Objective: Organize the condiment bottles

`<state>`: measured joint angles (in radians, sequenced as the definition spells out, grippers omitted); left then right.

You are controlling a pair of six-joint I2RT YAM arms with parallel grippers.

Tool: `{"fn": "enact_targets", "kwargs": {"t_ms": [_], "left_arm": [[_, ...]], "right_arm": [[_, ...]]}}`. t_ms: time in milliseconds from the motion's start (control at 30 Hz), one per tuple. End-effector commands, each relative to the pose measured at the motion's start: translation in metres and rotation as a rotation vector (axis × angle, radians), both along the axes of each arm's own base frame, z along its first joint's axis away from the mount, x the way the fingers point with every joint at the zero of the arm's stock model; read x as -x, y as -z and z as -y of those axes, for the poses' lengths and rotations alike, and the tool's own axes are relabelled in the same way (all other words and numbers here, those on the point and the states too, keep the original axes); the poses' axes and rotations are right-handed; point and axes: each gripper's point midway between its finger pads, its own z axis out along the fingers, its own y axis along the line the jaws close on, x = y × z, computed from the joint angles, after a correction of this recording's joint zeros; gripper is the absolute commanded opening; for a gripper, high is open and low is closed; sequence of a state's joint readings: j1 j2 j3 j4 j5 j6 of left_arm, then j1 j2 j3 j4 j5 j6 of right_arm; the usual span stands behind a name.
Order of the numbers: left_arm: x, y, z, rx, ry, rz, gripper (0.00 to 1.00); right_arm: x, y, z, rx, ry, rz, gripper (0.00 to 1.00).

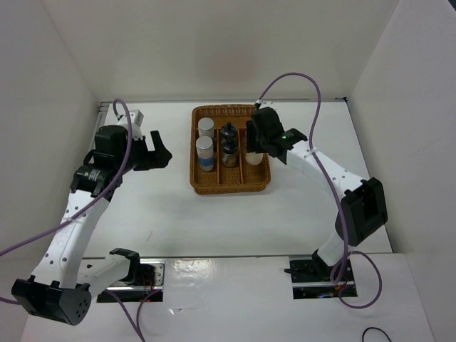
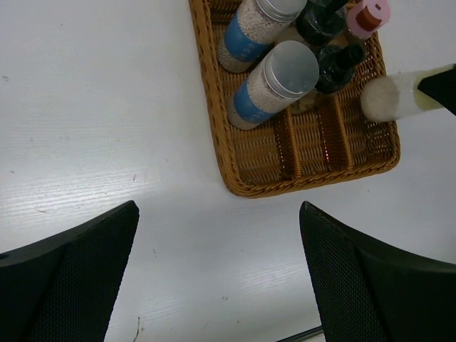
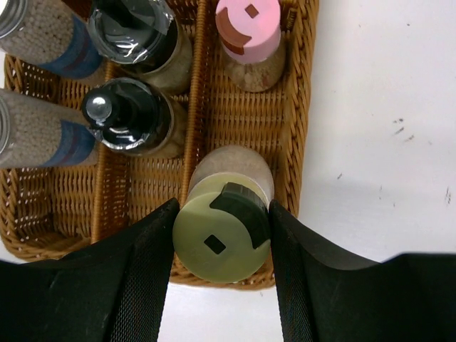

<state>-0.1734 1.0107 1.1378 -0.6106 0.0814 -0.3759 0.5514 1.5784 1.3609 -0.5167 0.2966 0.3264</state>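
White arm links [image 1: 68, 228], black joint housings [image 1: 363, 206]. Black fingers [image 2: 64, 278], mesh-textured inner faces. Purple cables [image 1: 292, 74] trailing along both arms. Green light [image 1: 283, 132] near right wrist.

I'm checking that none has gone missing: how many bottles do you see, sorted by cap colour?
silver-lidded bottles: 2
dark-capped bottles: 2
pink-capped bottle: 1
pale-yellow-capped bottle: 1
Total: 6
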Motion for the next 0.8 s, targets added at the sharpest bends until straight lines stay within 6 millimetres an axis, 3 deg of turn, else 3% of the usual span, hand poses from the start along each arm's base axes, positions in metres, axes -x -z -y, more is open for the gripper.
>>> {"fn": "enact_targets", "kwargs": {"t_ms": [0,67,367,400,633,767], "left_arm": [[-0.001,-0.004,0.009,0.054,0.035,0.028,0.99],[0.003,0.007,0.01,0.054,0.042,-0.003,0.99],[-0.003,0.011,0.008,0.064,0.026,-0.018,0.99],[-0.003,0.011,0.008,0.064,0.026,-0.018,0.99],[-0.004,0.016,0.01,0.076,0.028,-0.033,0.99],[-0.003,0.02,0.01,0.082,0.023,-0.044,0.99]], "right_arm": [[-0.03,-0.019,-0.01,-0.029,-0.001,0.088,0.25],[-0.034,-0.012,-0.007,-0.017,0.003,0.081,0.26],[-0.052,0.018,-0.013,0.022,-0.015,0.048,0.26],[-0.056,0.012,-0.015,0.012,-0.014,0.066,0.26],[-0.064,0.045,-0.013,0.066,-0.026,0.015,0.27],[-0.066,0.045,-0.014,0.073,-0.032,0.016,0.31]]}}
